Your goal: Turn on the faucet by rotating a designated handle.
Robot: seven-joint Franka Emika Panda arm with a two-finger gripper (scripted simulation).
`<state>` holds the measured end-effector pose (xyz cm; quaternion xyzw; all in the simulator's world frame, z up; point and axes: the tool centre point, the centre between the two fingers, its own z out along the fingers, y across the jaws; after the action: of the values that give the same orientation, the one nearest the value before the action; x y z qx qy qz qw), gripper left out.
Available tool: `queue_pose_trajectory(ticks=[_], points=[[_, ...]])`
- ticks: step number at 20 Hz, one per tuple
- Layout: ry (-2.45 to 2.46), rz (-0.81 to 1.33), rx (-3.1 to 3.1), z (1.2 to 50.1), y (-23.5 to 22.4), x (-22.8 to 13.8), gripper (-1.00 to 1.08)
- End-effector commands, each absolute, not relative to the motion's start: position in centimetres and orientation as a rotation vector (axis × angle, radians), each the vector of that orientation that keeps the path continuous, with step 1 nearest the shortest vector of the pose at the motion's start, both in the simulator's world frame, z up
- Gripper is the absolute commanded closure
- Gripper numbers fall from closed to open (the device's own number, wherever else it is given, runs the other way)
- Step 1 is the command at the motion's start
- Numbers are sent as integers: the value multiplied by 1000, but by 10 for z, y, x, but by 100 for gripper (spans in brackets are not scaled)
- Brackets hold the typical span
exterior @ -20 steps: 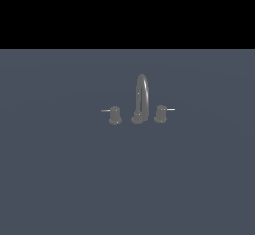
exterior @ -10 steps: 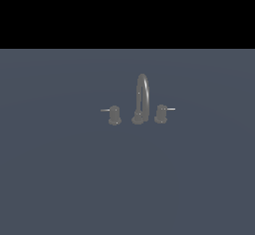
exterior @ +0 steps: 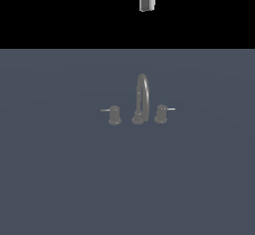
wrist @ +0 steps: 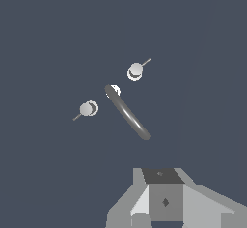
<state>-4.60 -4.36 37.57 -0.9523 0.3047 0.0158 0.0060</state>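
While my gripper (exterior: 145, 5) hangs cropped high over the faucet (exterior: 141, 102), fingers seemingly together, handle (exterior: 162, 113) untouched, no writing.

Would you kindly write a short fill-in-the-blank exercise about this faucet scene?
1. The faucet has ____ knobs flanking its spout.
2. The handle carries a thin lever pointing toward the exterior view's ____.
3. The gripper hangs high ____ the faucet, touching nothing.

Missing words: two; right; above
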Motion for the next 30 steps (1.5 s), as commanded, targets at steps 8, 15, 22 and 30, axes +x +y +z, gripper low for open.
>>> queue_pose_trajectory(ticks=[8,15,22,30], points=[[1329,37,-2836,305,-76,17,108],[1590,28,-2701,243,-103,53,108],[1837,17,-2544,174,-129,80,108],[2052,6,-2377,104,-154,94,108]])
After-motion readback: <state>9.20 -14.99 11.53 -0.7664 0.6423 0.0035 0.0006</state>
